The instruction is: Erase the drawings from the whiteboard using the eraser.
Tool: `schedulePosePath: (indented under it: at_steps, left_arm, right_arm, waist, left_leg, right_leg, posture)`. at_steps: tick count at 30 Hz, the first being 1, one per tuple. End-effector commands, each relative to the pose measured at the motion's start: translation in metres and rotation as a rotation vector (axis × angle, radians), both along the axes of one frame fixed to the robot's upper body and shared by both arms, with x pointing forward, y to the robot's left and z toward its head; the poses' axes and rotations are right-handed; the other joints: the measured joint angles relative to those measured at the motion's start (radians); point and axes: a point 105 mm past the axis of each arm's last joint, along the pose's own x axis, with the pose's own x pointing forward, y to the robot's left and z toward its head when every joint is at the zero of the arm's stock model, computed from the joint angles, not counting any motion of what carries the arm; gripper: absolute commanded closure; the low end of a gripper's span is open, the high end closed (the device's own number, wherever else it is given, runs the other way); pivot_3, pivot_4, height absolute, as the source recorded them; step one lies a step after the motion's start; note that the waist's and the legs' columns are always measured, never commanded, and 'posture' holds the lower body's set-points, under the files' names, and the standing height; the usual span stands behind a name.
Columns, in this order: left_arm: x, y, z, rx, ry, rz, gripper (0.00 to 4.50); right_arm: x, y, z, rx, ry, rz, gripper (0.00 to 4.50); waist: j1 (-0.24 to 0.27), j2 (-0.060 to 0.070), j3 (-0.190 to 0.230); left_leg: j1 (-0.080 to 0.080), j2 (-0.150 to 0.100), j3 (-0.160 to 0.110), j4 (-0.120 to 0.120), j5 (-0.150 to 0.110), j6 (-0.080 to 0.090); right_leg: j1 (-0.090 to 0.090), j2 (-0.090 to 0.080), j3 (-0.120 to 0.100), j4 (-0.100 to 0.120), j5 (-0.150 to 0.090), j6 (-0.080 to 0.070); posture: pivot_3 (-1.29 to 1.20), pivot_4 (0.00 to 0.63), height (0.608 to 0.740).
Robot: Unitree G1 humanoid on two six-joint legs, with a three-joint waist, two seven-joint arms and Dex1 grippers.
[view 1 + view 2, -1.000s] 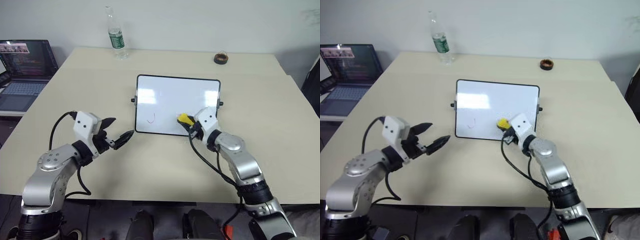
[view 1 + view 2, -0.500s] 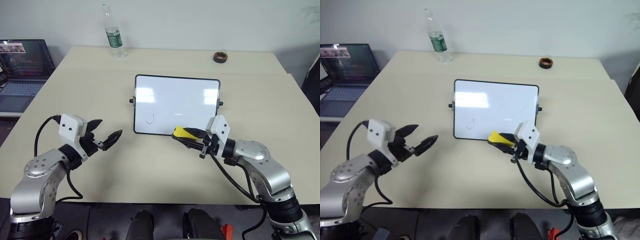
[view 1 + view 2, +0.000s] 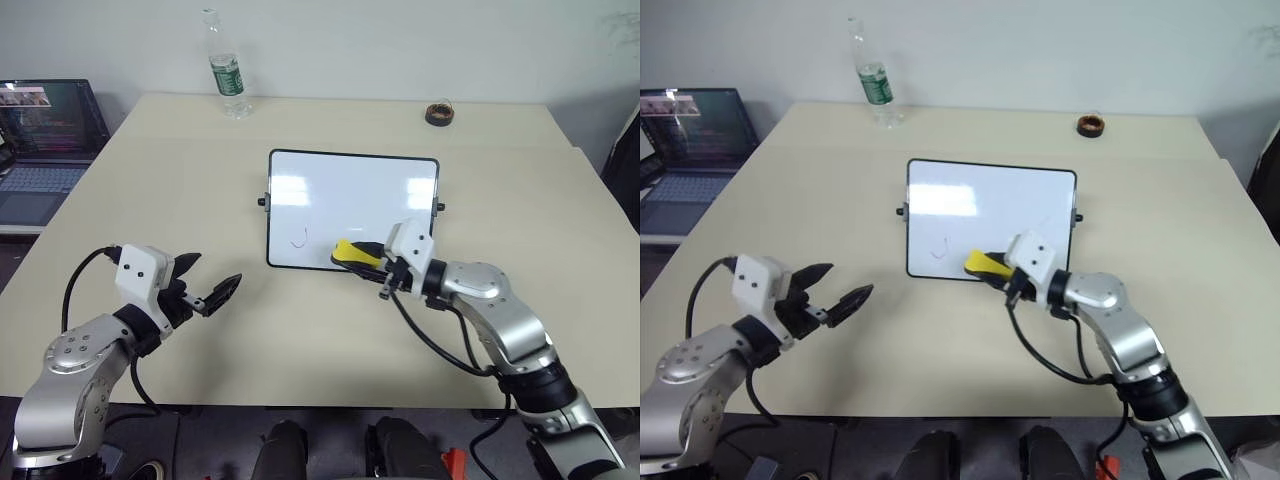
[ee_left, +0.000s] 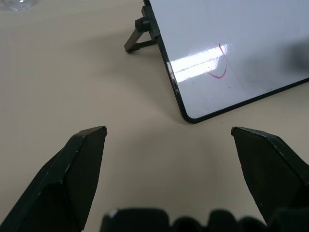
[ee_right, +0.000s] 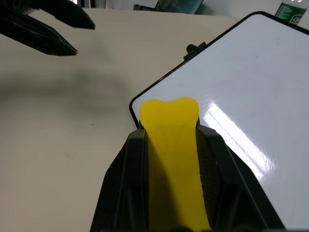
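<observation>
The whiteboard (image 3: 352,210) stands propped at a tilt in the middle of the table (image 3: 300,330), with one small hooked drawing (image 3: 300,238) near its near-left corner. The right gripper (image 3: 372,262) is pinched tight on the yellow eraser (image 3: 348,253), which juts out over the board's near edge, just right of that mark. The left gripper (image 3: 208,285) hangs above bare tabletop near the board's near-left corner, apart from it, its two black fingers spread and holding nothing.
</observation>
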Motion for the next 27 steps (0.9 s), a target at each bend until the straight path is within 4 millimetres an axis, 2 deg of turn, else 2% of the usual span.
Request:
schedulePosePath:
  at_steps: [1, 5, 8, 11, 13, 15, 16, 20, 22, 23, 27]
  left_arm:
    - [-0.001, -0.006, 0.006, 0.057, -0.031, -0.053, 0.00]
    - [0.002, -0.009, 0.005, 0.061, -0.033, -0.076, 0.00]
    - [0.003, -0.009, 0.001, 0.072, -0.026, -0.093, 0.00]
    - [0.003, -0.010, -0.002, 0.078, -0.025, -0.106, 0.00]
    - [0.003, -0.009, -0.004, 0.077, -0.026, -0.107, 0.00]
    - [0.002, -0.008, -0.007, 0.074, -0.023, -0.108, 0.00]
    - [0.001, -0.008, -0.009, 0.074, -0.022, -0.109, 0.00]
    - [0.000, -0.005, -0.013, 0.073, -0.016, -0.111, 0.00]
    - [-0.001, -0.004, -0.015, 0.075, -0.012, -0.115, 0.00]
    - [-0.001, -0.004, -0.016, 0.074, -0.011, -0.116, 0.00]
    - [-0.001, -0.008, -0.018, 0.069, -0.007, -0.130, 0.00]
  right_arm:
    - [0.012, 0.027, 0.013, -0.048, -0.148, 0.037, 3.50]
    - [0.041, 0.052, 0.021, -0.082, -0.227, -0.013, 3.50]
    - [0.063, 0.055, 0.027, -0.090, -0.278, -0.098, 3.50]
    - [0.079, 0.055, 0.024, -0.124, -0.308, -0.153, 3.50]
    - [0.082, 0.057, 0.008, -0.188, -0.290, -0.142, 3.50]
    - [0.073, 0.054, -0.031, -0.352, -0.245, -0.046, 3.51]
    - [0.067, 0.052, -0.044, -0.405, -0.232, 0.002, 3.51]
    - [0.053, 0.049, -0.065, -0.519, -0.236, 0.113, 3.51]
    - [0.054, 0.048, -0.065, -0.541, -0.272, 0.110, 3.51]
    - [0.060, 0.048, -0.057, -0.509, -0.291, 0.060, 3.51]
    - [0.086, 0.053, 0.000, -0.302, -0.438, -0.153, 3.51]
  waist:
    - [-0.003, 0.000, 0.000]
    - [-0.003, 0.000, 0.000]
    - [-0.001, 0.000, 0.000]
    - [0.002, 0.000, 0.000]
    - [0.001, 0.000, 0.000]
    - [0.000, 0.000, 0.000]
    - [-0.001, 0.000, 0.000]
    - [-0.002, 0.000, 0.000]
    - [-0.001, 0.000, 0.000]
    - [0.001, 0.000, 0.000]
    - [0.000, 0.001, 0.000]
  left_leg:
    - [0.000, 0.000, 0.000, 0.000, 0.000, 0.000]
    - [0.000, 0.000, 0.001, 0.000, 0.000, 0.000]
    - [0.000, 0.000, 0.001, 0.001, 0.000, 0.000]
    - [0.000, 0.000, 0.000, 0.001, 0.000, 0.000]
    - [0.000, 0.001, 0.001, 0.001, 0.000, 0.000]
    - [0.000, 0.001, 0.001, 0.001, 0.000, 0.000]
    - [0.001, 0.001, 0.001, 0.001, 0.000, 0.000]
    - [0.004, 0.001, 0.001, 0.002, 0.000, 0.000]
    - [0.008, 0.001, 0.000, 0.003, 0.000, 0.000]
    - [0.008, 0.001, 0.000, 0.003, 0.000, 0.000]
    - [0.008, 0.000, -0.001, 0.003, 0.001, 0.001]
  right_leg:
    - [0.000, 0.000, 0.000, 0.000, 0.000, 0.000]
    - [-0.001, 0.000, 0.000, 0.002, 0.000, 0.000]
    - [-0.001, 0.000, 0.000, 0.002, 0.000, 0.000]
    - [-0.001, -0.001, 0.000, 0.002, 0.000, 0.000]
    - [-0.001, -0.001, 0.001, 0.002, 0.000, 0.000]
    - [-0.001, -0.001, 0.001, 0.003, 0.000, 0.000]
    - [-0.001, -0.001, 0.001, 0.004, 0.000, 0.000]
    - [0.002, -0.001, 0.001, 0.006, 0.000, -0.001]
    - [0.005, -0.001, 0.000, 0.007, 0.000, -0.001]
    - [0.006, -0.001, 0.000, 0.007, 0.000, -0.001]
    - [0.006, 0.000, -0.001, 0.008, 0.001, -0.002]
  posture:
    - [0.00, 0.150, 0.740]
    - [0.00, 0.150, 0.740]
    - [0.00, 0.150, 0.740]
    - [0.00, 0.150, 0.740]
    - [0.00, 0.150, 0.740]
    - [0.00, 0.150, 0.740]
    - [0.00, 0.150, 0.740]
    - [0.00, 0.150, 0.740]
    - [0.00, 0.150, 0.740]
    - [0.00, 0.150, 0.740]
    - [0.00, 0.150, 0.740]
